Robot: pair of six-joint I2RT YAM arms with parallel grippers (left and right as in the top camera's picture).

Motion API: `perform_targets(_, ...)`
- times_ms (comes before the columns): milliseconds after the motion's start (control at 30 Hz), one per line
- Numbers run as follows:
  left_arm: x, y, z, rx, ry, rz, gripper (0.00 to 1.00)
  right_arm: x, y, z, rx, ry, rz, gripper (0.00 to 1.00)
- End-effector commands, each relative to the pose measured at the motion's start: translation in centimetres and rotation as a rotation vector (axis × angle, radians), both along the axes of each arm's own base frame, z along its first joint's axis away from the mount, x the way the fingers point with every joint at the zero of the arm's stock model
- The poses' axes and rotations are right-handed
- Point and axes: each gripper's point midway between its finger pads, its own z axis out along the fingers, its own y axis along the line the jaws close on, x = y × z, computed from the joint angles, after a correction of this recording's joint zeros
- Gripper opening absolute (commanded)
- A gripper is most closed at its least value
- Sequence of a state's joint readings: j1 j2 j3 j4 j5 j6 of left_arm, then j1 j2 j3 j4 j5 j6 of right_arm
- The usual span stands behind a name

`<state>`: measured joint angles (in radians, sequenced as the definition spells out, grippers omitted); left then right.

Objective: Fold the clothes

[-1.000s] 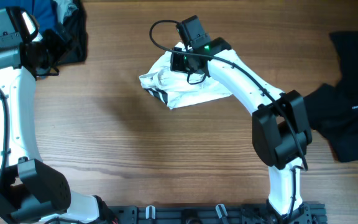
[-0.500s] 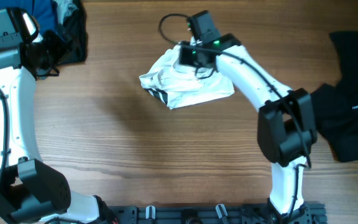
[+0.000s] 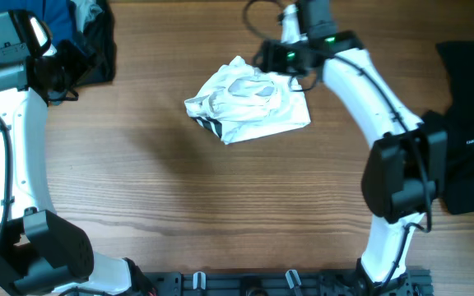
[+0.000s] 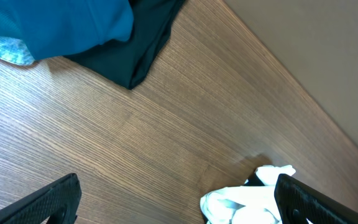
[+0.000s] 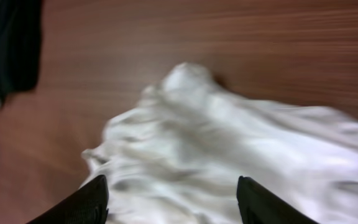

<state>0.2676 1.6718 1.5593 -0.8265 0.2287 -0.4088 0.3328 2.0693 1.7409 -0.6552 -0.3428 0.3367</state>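
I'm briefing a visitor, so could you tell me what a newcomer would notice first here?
The crumpled white garment lying alone on the wooden table stands out first, with the right gripper open at its far right corner. Next come the black garment at the right edge and the blue-and-dark clothes pile in the far left corner.

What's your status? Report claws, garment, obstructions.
Left claw open, empty, over table. Right claw open, empty, above white garment. It lies crumpled, unfolded. Black clothes right, mixed pile far left, both clear.
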Motion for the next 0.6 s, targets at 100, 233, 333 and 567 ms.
perform_targets(100, 0.1, 0.2, -0.6, 0.015, 0.014, -0.003, 1.0, -2.4, 5.0, -0.4, -0.058, 0.003, -0.024, 0.57)
perform_targets(233, 0.1, 0.2, -0.6, 0.015, 0.014, -0.004, 1.0, -2.6, 6.7, -1.3, -0.045, 0.012, -0.04, 0.5)
perform_targets(333, 0.1, 0.2, -0.7, 0.014, 0.018, -0.004, 1.0, -1.9, 6.7, -1.7, -0.063, -0.004, -0.105, 0.48)
perform_targets(567, 0.0, 0.2, -0.7, 0.027, 0.02, -0.022, 1.0, -2.2, 5.7, -2.3, -0.113, 0.012, -0.128, 0.46)
